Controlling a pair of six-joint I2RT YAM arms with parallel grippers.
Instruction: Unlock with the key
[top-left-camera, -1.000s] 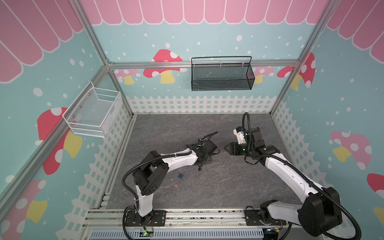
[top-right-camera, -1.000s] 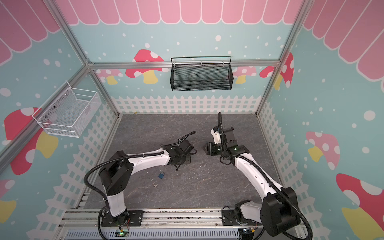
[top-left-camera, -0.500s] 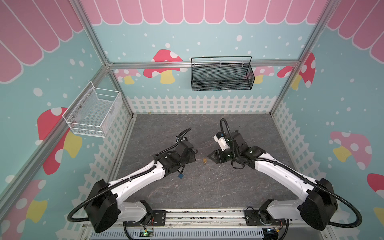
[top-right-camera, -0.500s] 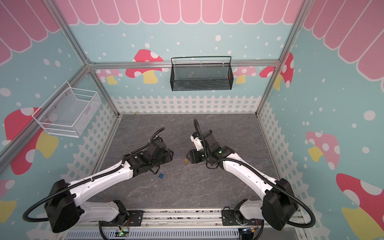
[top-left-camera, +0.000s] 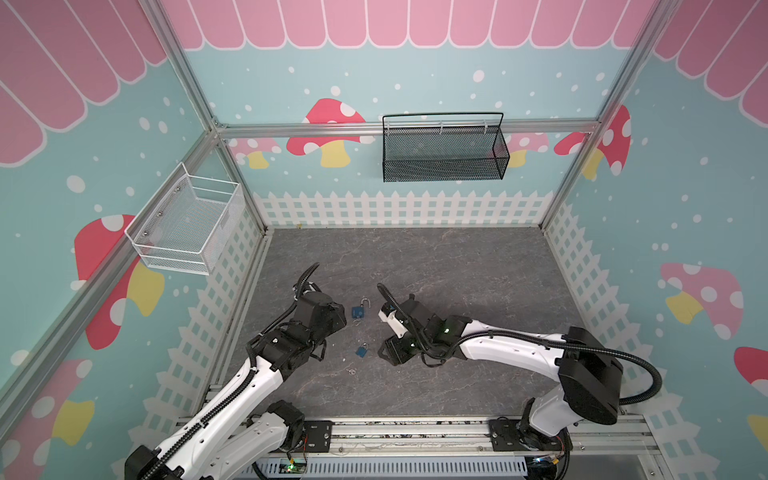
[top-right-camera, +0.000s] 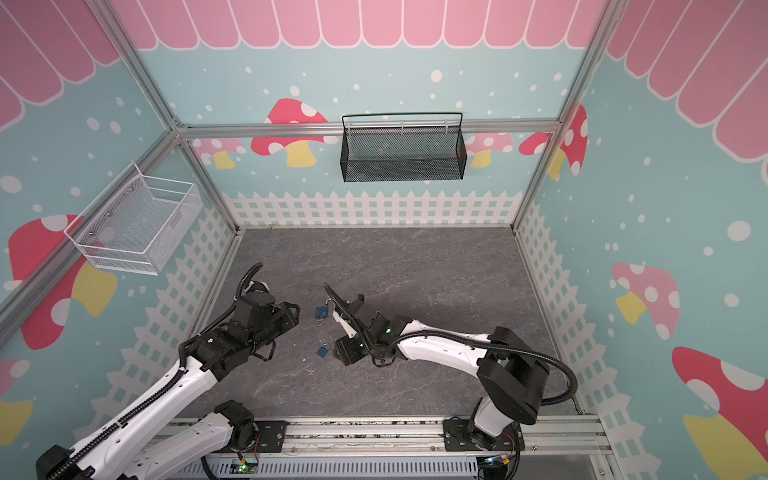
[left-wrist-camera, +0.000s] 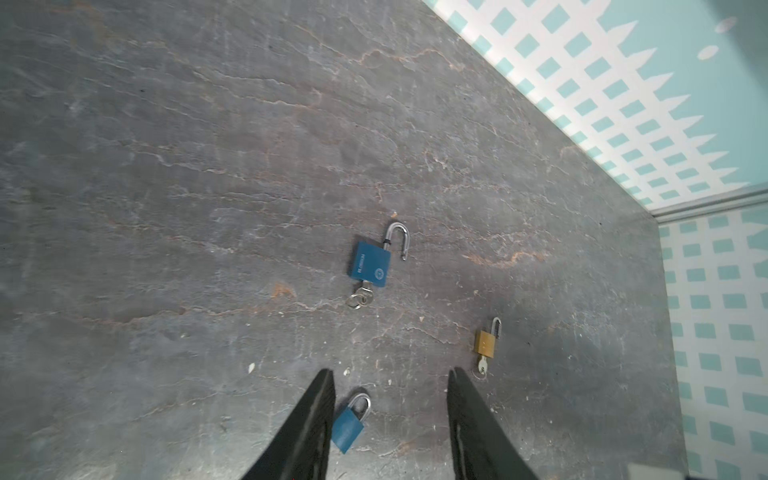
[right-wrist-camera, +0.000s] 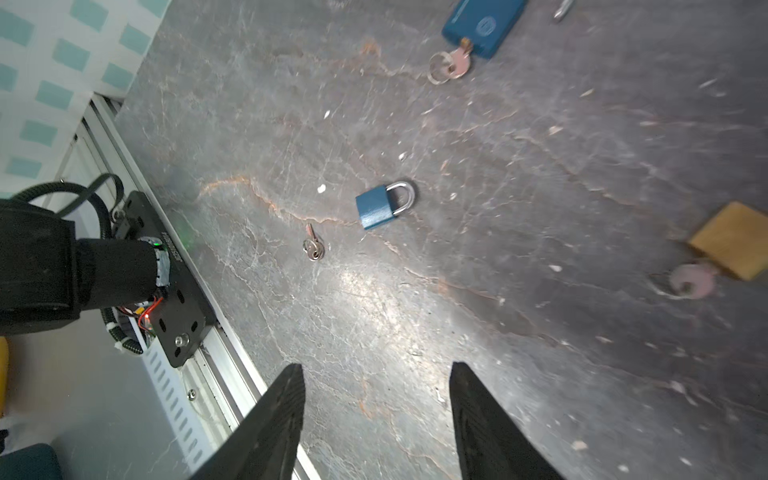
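Observation:
A small blue padlock (left-wrist-camera: 349, 428) lies shut on the grey floor, well below and away from my left gripper (left-wrist-camera: 390, 371), which is open and empty. In both top views this padlock (top-left-camera: 361, 351) sits between the two arms. A loose key (right-wrist-camera: 313, 246) on a ring lies just in front of it (top-left-camera: 352, 371). My right gripper (right-wrist-camera: 376, 365) is open and empty, hovering over bare floor a short way from the small blue padlock (right-wrist-camera: 380, 205). A larger blue padlock (top-left-camera: 360, 310) lies farther back with its shackle open and a key in it.
A brass padlock (left-wrist-camera: 486, 343) with a key in it lies near the right arm, which hides it in both top views. A black mesh basket (top-left-camera: 442, 147) hangs on the back wall and a white wire basket (top-left-camera: 187, 224) on the left wall. The aluminium rail (top-left-camera: 415, 432) runs along the front edge.
Both grippers have swung left, the left one rising and the right one coming toward the front. The larger blue padlock, earlier covered by the left gripper, now lies in plain view.

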